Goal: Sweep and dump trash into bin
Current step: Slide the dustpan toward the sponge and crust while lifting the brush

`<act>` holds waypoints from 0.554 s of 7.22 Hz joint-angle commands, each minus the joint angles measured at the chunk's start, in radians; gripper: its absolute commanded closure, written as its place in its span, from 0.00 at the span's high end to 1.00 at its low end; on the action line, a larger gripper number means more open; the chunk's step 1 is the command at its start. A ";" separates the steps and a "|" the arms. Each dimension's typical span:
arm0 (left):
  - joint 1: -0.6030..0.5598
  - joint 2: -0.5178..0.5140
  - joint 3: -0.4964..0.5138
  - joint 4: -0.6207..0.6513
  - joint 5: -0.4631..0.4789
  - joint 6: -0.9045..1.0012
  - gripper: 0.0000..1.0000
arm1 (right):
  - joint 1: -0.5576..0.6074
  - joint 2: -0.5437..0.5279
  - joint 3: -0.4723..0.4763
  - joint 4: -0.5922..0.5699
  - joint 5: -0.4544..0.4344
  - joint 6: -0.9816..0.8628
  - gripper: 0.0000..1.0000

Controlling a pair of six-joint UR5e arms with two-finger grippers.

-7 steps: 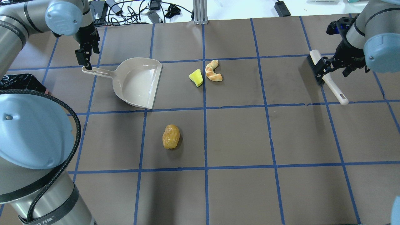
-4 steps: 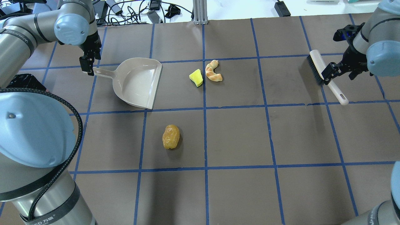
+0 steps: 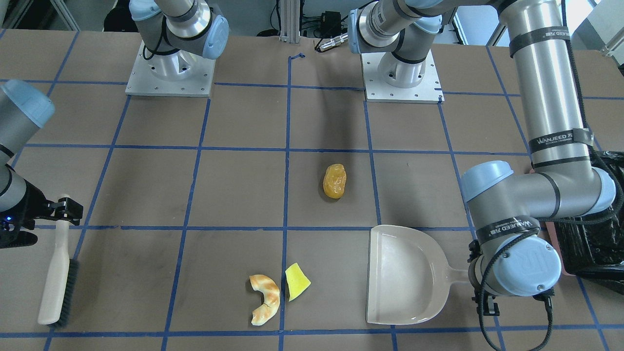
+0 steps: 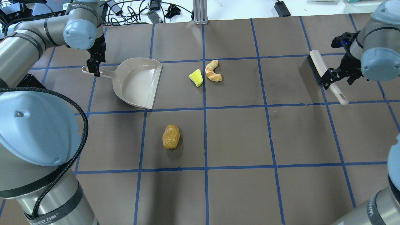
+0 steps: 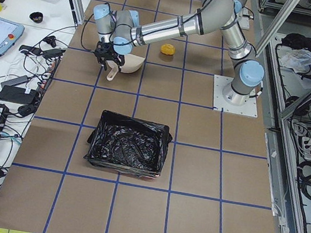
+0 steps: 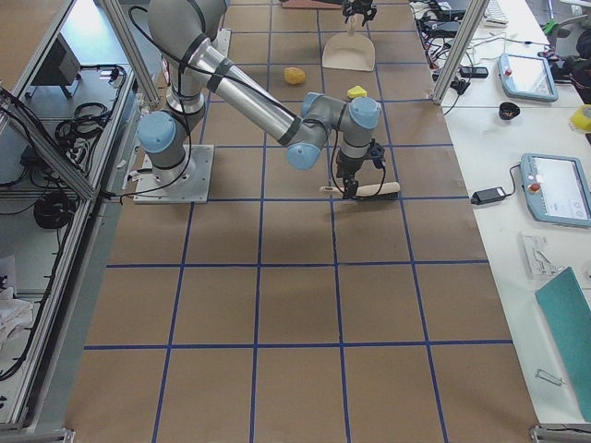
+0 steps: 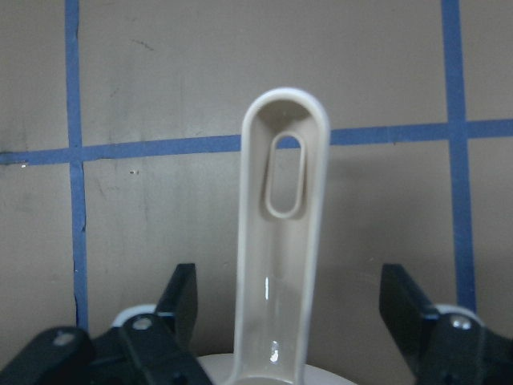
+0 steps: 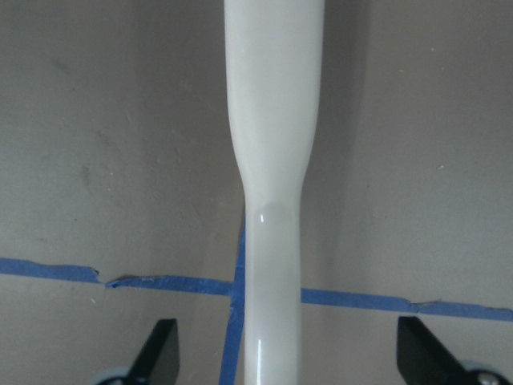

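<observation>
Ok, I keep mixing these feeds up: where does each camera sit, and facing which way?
Front-facing: across the table, facing the robot, looking down; left arm on view's right at dustpan.
Overhead: behind robot's shoulders, looking forward-down; right arm enters right, at brush.
Exterior left: table end near bin; left arm near.
Exterior right: opposite end; right arm near.
Left wrist: down on dustpan handle inside open left gripper.
Right wrist: down on brush handle inside open right gripper.
Front-facing and overhead share amber lump, croissant piece, yellow wedge.
</observation>
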 commanded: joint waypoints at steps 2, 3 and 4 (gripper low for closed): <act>-0.002 0.019 -0.079 0.071 0.012 0.005 0.49 | 0.000 0.006 0.043 0.000 -0.018 0.010 0.95; -0.002 0.024 -0.074 0.071 0.001 0.008 0.25 | 0.000 0.004 0.049 -0.002 -0.018 0.010 0.94; -0.002 0.028 -0.070 0.073 0.000 0.010 0.04 | 0.000 0.004 0.049 -0.002 -0.018 0.009 0.85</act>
